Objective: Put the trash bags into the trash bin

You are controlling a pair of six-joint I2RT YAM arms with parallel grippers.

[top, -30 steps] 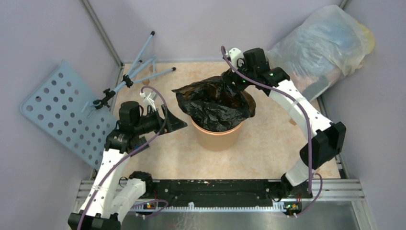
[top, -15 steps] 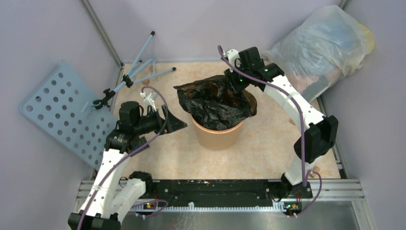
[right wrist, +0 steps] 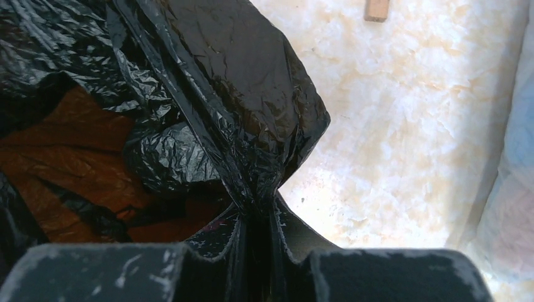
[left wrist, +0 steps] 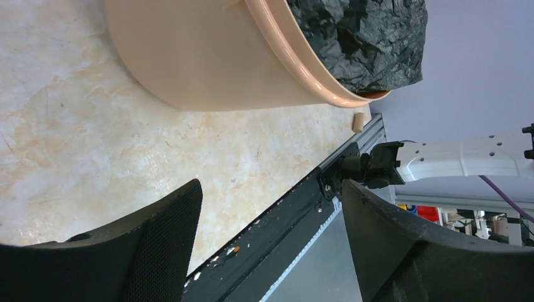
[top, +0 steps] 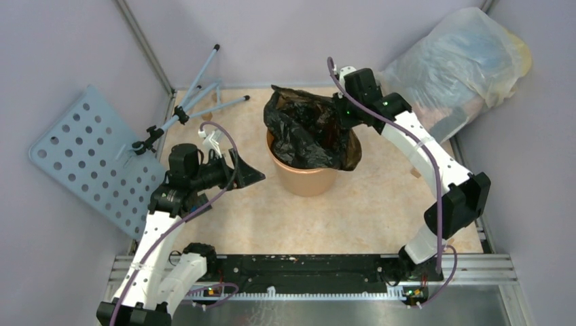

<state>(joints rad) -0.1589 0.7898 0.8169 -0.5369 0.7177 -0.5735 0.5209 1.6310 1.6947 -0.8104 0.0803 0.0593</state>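
Observation:
The glossy black trash bag (top: 303, 125) stands crumpled up out of the orange trash bin (top: 304, 178) at mid-table. My right gripper (top: 339, 115) is shut on the bag's far right edge, above the bin's rim. In the right wrist view the bag (right wrist: 208, 94) bunches into a pinched fold between my gripper (right wrist: 258, 211), and orange shows through the plastic at the left. My left gripper (top: 250, 175) hangs open just left of the bin, holding nothing. Its wrist view shows the bin wall (left wrist: 208, 56) with the bag (left wrist: 365, 38) over the rim, beyond the open gripper (left wrist: 271, 195).
A big translucent stuffed bag (top: 462, 64) fills the back right corner. A pale blue perforated panel (top: 85, 153) and a tripod stand (top: 197, 102) lean at the left. The black rail (top: 312, 268) runs along the near edge. A small wooden peg (right wrist: 376, 9) lies on the table.
The right gripper has shut on the bag's edge. The left arm has not moved.

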